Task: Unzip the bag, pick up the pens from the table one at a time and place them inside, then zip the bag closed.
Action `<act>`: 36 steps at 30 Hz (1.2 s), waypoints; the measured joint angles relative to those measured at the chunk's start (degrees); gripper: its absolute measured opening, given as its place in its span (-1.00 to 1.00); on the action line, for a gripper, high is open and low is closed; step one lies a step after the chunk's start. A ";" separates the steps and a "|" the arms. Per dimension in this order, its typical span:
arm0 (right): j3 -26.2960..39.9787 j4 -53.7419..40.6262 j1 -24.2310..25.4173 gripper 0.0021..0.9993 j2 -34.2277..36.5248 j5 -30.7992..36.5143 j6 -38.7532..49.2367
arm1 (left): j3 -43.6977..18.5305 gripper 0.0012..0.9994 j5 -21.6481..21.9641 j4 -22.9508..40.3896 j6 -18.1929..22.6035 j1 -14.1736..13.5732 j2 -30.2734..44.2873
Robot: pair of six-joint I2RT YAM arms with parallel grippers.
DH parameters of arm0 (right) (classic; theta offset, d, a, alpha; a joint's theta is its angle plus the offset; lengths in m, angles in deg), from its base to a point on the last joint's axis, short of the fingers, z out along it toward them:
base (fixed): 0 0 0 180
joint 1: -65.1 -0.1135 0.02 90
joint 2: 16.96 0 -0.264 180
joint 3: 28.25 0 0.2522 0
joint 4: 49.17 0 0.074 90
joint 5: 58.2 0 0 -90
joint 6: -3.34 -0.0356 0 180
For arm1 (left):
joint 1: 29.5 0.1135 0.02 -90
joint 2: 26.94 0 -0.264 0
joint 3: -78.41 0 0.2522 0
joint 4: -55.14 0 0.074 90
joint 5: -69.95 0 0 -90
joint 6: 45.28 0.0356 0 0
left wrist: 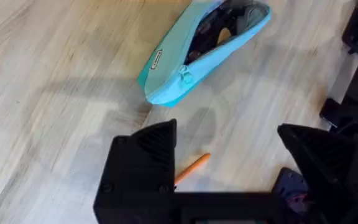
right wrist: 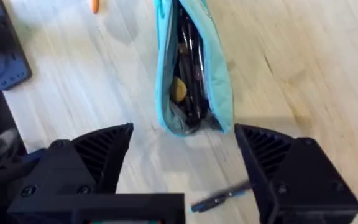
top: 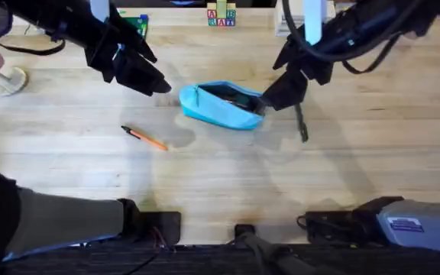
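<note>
The left gripper (top: 153,82) is hovering released toward the tabletop's (top: 205,183) far left, the orange pen (top: 145,138) lying nearer the front edge. At mid-table the bag (top: 221,105) is gaping unzipped, apparently holding dark items. The right gripper (top: 270,99), also spread and empty, is hanging at the bag's right end, the black pen (top: 302,124) lying just beside it.

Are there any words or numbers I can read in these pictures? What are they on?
Only the block letters can be read for sure.
Letter blocks at the table's far edge: coloured letters, A and B above R, A and T.
White sticker on the grey box at the right arm's base: print too small to read.
Small label on the side of the bag: too blurred to read.
</note>
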 joint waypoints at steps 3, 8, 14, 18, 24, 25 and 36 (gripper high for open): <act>0.00 -0.87 0.00 1.00 -2.39 1.56 -1.42 | 0.00 0.99 0.00 0.01 0.00 0.00 0.00; 0.00 -3.55 0.00 1.00 -5.63 3.97 -3.45 | 0.00 0.99 0.00 -0.02 0.00 0.00 0.00; 0.00 -5.92 0.00 1.00 -9.18 8.29 -6.78 | 0.00 0.99 0.00 0.01 0.00 0.00 0.00; 0.00 -7.36 0.00 1.00 -11.34 10.41 -7.71 | 0.00 0.99 0.00 0.01 0.00 0.00 0.00; 0.00 -8.81 0.00 1.00 -14.26 13.82 -10.15 | 0.00 0.99 0.00 -0.02 0.00 0.00 0.00; 0.00 -9.03 0.00 1.00 -14.60 14.89 -11.02 | 0.00 0.99 0.00 -0.02 0.00 0.01 -0.01; 0.00 -14.63 0.00 1.00 -15.56 28.99 -29.11 | 0.00 0.99 0.00 0.01 0.00 0.00 0.00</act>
